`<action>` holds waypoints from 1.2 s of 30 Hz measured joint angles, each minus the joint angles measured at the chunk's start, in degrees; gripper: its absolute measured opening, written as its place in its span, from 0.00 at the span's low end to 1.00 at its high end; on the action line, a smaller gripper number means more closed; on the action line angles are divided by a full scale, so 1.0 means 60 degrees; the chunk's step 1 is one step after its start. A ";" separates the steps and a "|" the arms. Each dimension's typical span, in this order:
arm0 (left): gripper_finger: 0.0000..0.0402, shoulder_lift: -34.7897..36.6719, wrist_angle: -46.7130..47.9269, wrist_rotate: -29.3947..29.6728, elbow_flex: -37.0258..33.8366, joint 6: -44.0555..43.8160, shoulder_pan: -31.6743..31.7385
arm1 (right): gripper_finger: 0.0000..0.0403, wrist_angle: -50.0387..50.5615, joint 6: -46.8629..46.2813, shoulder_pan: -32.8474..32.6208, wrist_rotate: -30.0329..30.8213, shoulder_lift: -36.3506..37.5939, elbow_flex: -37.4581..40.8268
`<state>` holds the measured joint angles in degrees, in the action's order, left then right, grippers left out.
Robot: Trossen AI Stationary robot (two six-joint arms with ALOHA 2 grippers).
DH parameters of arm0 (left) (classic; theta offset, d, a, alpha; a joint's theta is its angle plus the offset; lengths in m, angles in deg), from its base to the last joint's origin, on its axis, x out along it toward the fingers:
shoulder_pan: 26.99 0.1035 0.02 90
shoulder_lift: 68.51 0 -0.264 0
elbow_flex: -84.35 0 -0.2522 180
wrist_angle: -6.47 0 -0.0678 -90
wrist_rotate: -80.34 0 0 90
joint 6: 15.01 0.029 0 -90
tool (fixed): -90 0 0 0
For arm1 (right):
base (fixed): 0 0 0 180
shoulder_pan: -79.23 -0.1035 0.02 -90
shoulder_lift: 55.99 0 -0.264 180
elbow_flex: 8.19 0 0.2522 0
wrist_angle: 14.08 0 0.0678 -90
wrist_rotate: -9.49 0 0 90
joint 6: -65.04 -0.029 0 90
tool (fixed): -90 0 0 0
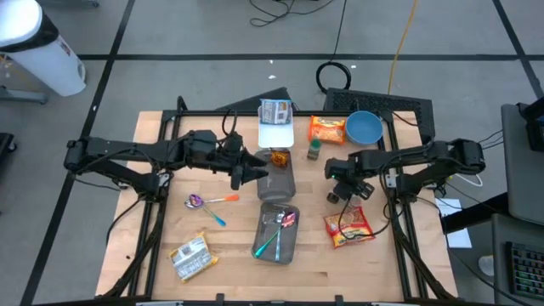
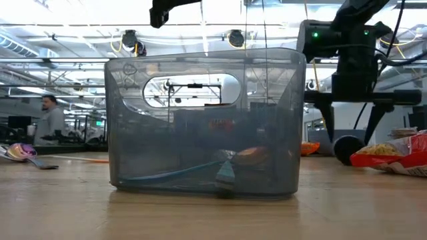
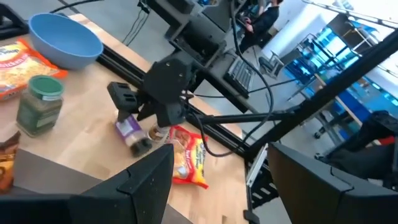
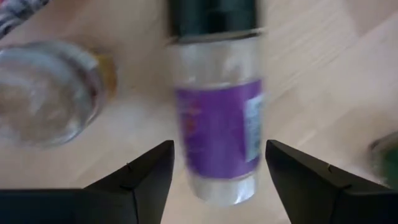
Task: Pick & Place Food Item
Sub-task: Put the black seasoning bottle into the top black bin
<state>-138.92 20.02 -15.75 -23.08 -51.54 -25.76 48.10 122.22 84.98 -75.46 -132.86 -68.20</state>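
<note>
plywood table (image 1: 229, 263) (grey taped floor (image 1: 212, 34) around)

Brightness: even and bright on the wooden table (image 1: 238, 255) from above; soft, short shadows under the arms.
Light source: ceiling strip lights (image 2: 80, 40) glare white across the low view's top.
Backlight: the grey bin (image 2: 203, 123) reads dim and hazy, its contents murky.
Blur: the purple-labelled jar (image 4: 217, 124) is smeared in the right wrist view.
Focus: the glass jar (image 4: 46, 90) beside it is soft.
</note>
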 joint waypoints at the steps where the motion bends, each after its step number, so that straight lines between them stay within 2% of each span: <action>1: 0.67 0.0003 0.0000 0.0000 0.0000 0.0026 -0.0039 | 0.61 0.0129 -0.0074 0.0046 -0.0017 0.0002 -0.0004; 12: 0.67 -0.0001 -0.0004 0.0094 0.0000 0.0287 0.0096 | 0.56 -0.0351 -0.0019 0.0416 -0.0395 -0.0318 -0.0009; 36: 0.67 -0.0001 -0.0060 0.0011 0.0000 0.0330 0.0121 | 0.55 -0.1078 0.0042 0.0486 -0.0710 -0.1663 0.0003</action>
<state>-138.92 19.67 -15.69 -23.08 -49.56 -25.03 41.63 122.47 87.90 -79.72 -142.84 -68.19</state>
